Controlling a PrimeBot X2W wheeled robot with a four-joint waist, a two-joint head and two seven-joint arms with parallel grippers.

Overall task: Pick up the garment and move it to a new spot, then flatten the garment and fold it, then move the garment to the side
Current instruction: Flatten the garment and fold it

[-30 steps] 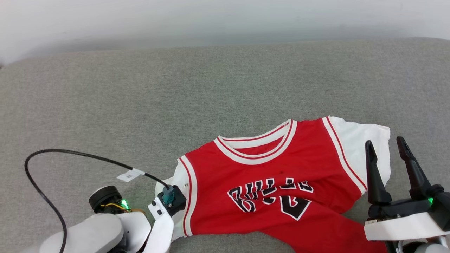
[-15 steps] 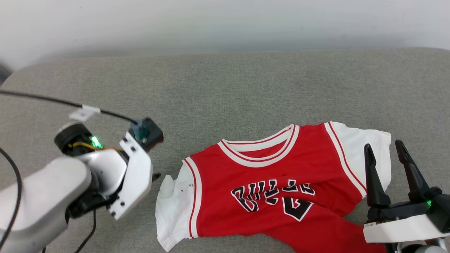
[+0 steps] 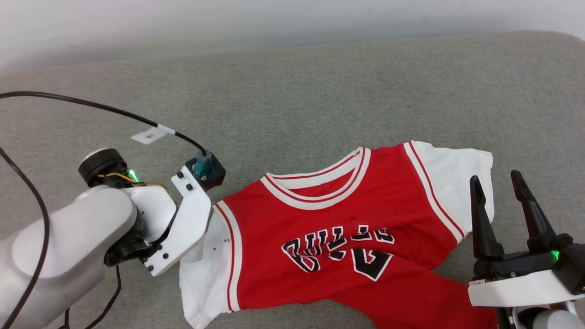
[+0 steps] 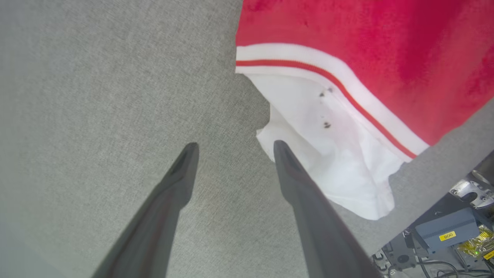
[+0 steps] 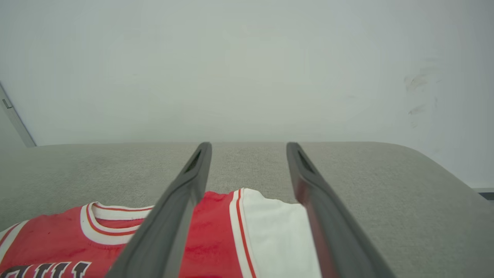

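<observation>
Left wrist view: specks point(image 4: 326, 124) on garment point(image 4: 366, 46)

Red jersey point(image 3: 340, 214) lying on grey fabric surface point(image 3: 320, 91).
Surface is woven grey upholstery, with a rounded far corner on the right. Jersey lies front up toward the near edge, collar pointing to the far side. Black white-outlined lettering and a number show across the chest, broken by creases. White sleeves with red-white stripe trim spread out left and right; the left sleeve is crumpled against the fabric. The lower body is bunched on a diagonal and runs off the bottom of the head view.
</observation>
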